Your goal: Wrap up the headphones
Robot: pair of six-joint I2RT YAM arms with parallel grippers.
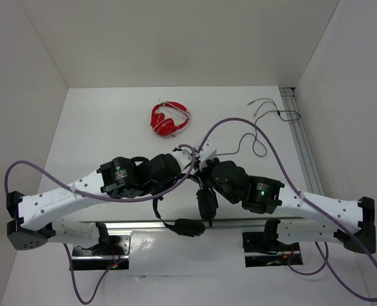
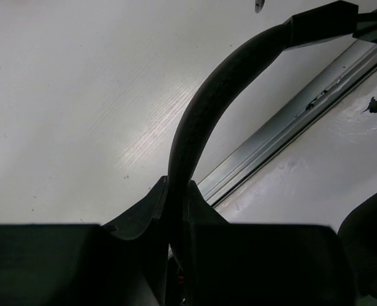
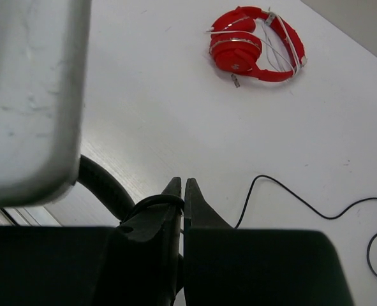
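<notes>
Centrally, near the front of the white table (image 1: 111, 127), the black headphones (image 1: 206, 204) were held up between the two arms. The left gripper (image 2: 175, 186) was clenched on the headband (image 2: 198, 115), which rose out of its fingers and curved away to the upper right in the left wrist view. The right gripper (image 3: 182, 188) was shut, with a small loop of the thin black cable (image 3: 290, 194) hooked around the outside of its fingers. From there the cable trailed loosely over the table toward the far right corner. In the top view one earcup (image 1: 187, 227) sat over the metal rail (image 1: 137, 224) at the near edge, though contact could not be judged. The red headphones (image 1: 170, 119) lay well apart, farther back on the table.
</notes>
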